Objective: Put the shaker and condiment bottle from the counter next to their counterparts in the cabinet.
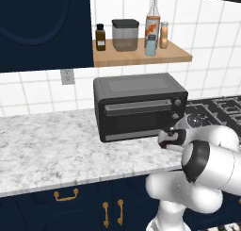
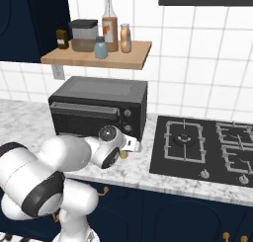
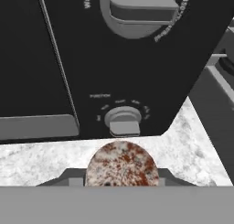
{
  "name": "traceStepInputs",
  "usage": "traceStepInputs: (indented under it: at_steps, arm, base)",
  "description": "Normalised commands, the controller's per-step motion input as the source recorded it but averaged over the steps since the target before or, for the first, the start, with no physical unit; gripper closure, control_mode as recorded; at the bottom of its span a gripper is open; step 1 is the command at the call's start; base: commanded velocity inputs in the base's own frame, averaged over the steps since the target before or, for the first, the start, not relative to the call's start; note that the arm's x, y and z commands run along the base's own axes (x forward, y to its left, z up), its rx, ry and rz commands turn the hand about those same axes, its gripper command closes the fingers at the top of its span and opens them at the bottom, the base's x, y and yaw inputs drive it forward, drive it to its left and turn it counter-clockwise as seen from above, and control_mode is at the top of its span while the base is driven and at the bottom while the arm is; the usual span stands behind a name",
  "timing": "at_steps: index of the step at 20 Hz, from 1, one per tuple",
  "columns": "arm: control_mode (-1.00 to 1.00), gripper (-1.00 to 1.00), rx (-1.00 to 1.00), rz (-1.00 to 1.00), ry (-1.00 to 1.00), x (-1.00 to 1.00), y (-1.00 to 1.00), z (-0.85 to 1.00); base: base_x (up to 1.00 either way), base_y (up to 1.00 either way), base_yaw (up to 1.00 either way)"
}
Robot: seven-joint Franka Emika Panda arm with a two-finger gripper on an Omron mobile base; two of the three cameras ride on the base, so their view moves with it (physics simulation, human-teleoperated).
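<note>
The tan-orange shaker point(image 1: 164, 35) point(image 2: 125, 38) stands upright on the light-wood cabinet shelf point(image 1: 141, 58) point(image 2: 94, 60), just right of the tall clear orange-labelled bottle point(image 1: 152, 19) point(image 2: 109, 21) and the pale blue shaker point(image 1: 150, 45) point(image 2: 101, 48). My gripper point(image 1: 165, 139) point(image 2: 131, 146) hangs low over the counter at the toaster oven's front right corner. A sliver of the yellow-green condiment bottle point(image 2: 123, 155) peeks out under it. In the hand view its round speckled end point(image 3: 122, 166) sits tight between the two finger bases, so the gripper point(image 3: 122, 182) looks shut on it.
The black toaster oven point(image 1: 139, 105) point(image 2: 99, 105) point(image 3: 91, 58) stands right in front of the hand, beneath the shelf. A dark brown bottle point(image 1: 100, 37) and a grey-lidded container point(image 1: 125, 35) fill the shelf's left part. The gas hob point(image 2: 207, 147) lies to the right.
</note>
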Motion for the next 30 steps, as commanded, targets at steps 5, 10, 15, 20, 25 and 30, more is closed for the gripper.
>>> traceStepInputs:
  at_steps: [5, 10, 15, 20, 25, 30]
  arm:
    - [-1.00, 1.00, 0.00, 0.00, -0.19, -0.54, -0.19, 0.69]
    - [-1.00, 1.00, 0.00, 0.00, -0.01, -0.25, -0.27, 0.90]
    - [-1.00, 1.00, 0.00, 0.00, 0.00, -0.20, -0.18, 0.91]
    - [-1.00, 1.00, 0.04, 0.02, 0.00, -0.10, -0.01, 0.95]
    - [-1.00, 1.00, 0.04, 0.00, 0.00, 0.00, 0.00, 0.83]
    - [-1.00, 1.00, 0.04, 0.00, 0.00, 0.00, 0.00, 0.64]
  base:
    - [0.00, 0.00, 0.00]
    - [0.00, 0.00, 0.00]
    - [0.00, 0.00, 0.00]
    - [0.00, 0.00, 0.00]
    - [0.00, 0.00, 0.00]
    - [0.00, 0.00, 0.00]
